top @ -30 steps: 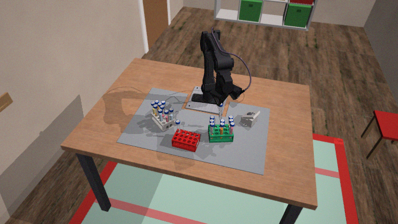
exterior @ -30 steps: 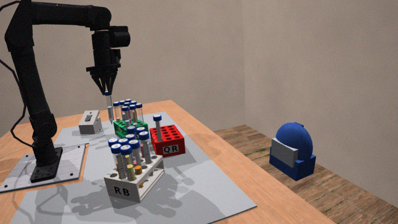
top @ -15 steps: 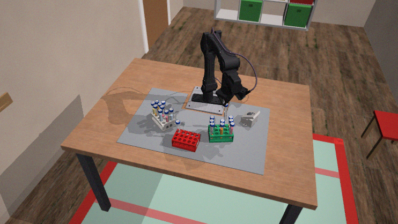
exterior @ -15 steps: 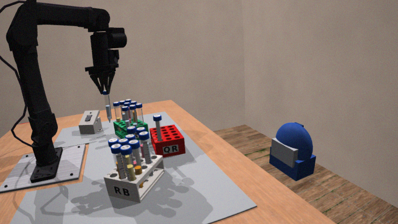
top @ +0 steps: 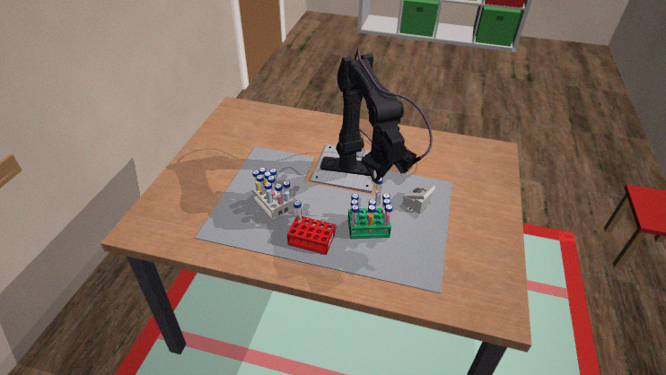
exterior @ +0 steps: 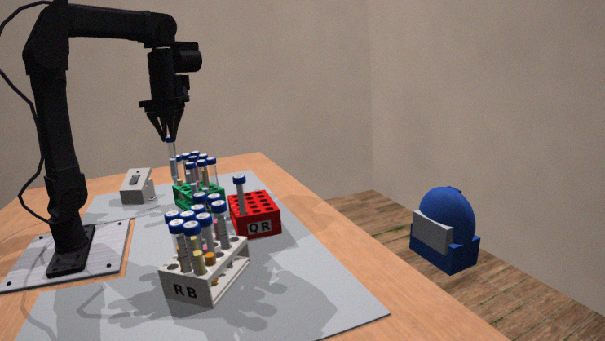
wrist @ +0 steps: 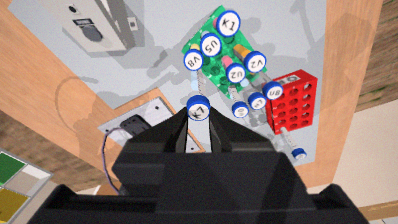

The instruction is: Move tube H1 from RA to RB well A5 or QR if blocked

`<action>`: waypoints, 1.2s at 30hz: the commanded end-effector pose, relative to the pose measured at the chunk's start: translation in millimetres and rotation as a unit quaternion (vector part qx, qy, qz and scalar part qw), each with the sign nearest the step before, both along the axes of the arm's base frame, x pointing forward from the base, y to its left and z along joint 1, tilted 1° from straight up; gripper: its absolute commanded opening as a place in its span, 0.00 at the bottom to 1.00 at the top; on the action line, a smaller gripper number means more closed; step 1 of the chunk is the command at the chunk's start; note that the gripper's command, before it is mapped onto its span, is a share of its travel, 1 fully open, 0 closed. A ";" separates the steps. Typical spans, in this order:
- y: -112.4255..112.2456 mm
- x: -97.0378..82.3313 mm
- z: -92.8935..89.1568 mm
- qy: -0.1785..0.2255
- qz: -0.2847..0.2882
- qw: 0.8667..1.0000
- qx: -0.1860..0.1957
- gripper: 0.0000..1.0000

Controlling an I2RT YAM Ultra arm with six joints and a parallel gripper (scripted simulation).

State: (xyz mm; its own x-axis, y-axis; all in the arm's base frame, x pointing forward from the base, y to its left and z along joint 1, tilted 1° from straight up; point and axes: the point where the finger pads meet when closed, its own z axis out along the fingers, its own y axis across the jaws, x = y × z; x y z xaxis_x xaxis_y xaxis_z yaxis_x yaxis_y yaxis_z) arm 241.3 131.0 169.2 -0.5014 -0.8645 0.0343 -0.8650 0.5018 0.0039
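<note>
Behind table, you have white cube shelf (top: 435, 39) (wrist: 37, 179) with 2 green bins; red stool (top: 652, 208) stands right in top view.

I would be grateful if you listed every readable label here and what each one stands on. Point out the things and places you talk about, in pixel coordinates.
"RB": end of the white rack (top: 275, 210) (exterior: 186, 281)
"QR": end of the red rack (top: 308, 242) (exterior: 236, 224) (wrist: 305, 80)
"K1", "U5", "V8", "U2", "V2": caps of tubes at the green rack (top: 369, 232) (exterior: 179, 199) (wrist: 189, 49)
The held tube's cap, smaller caps and switch box plate: too blurred to read surely.
</note>
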 end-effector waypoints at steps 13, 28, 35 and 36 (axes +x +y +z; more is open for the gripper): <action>4.1 14.9 6.2 -0.012 0.000 1.000 0.007 0.00; 4.1 14.9 6.2 -0.012 0.000 1.000 0.007 0.00; 4.1 14.9 6.2 -0.012 0.000 1.000 0.007 0.00; 4.1 14.9 6.2 -0.012 0.000 1.000 0.007 0.00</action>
State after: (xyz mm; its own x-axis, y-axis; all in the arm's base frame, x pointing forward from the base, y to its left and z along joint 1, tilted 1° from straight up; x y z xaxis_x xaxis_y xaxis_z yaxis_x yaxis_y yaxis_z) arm 252.7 134.5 169.5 -0.5008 -0.8651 0.0283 -0.8654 0.5010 0.0003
